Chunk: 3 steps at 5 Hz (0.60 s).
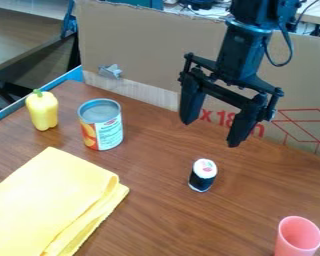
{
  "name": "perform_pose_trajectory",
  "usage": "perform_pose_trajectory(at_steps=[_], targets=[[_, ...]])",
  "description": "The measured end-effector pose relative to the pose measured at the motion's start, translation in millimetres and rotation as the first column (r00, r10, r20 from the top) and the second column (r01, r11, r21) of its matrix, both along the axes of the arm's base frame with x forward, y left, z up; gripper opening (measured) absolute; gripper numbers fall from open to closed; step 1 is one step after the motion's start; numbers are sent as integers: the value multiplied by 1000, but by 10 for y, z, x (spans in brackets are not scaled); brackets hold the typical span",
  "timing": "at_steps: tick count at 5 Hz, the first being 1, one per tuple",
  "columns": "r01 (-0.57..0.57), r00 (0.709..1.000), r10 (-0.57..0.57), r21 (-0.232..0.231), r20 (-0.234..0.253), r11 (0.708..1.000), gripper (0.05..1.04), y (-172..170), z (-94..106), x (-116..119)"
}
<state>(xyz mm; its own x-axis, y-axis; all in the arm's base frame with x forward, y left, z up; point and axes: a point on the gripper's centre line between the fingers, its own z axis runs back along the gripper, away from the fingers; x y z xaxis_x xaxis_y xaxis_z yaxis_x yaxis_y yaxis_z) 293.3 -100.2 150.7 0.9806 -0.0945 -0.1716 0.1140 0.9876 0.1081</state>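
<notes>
The black gripper (211,134) hangs over the back of the table at the upper right, its two fingers spread wide with nothing between them. Below it stands a small dark sushi-roll-like piece (203,175) with a white top, apart from the fingers. A tin can (101,125) with a fruit label stands upright to the left of the gripper. Further left is a yellow toy pepper (42,110) with a green stem, also upright.
A folded yellow cloth (49,205) lies on the wooden table (169,220) at the lower left. Near the lower right corner stands a pink cup (298,237). A cardboard sheet (149,42) walls off the back edge, behind the gripper.
</notes>
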Motion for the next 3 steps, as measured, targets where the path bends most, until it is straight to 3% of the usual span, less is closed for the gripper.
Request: perform_pose_trajectory(at_steps=[1, 3], targets=[[1, 1000, -1, 12, -28, 1000, 1003, -1, -113, -5], [50, 985, -55, 36, 162, 998, 1003, 110, -303, 168]])
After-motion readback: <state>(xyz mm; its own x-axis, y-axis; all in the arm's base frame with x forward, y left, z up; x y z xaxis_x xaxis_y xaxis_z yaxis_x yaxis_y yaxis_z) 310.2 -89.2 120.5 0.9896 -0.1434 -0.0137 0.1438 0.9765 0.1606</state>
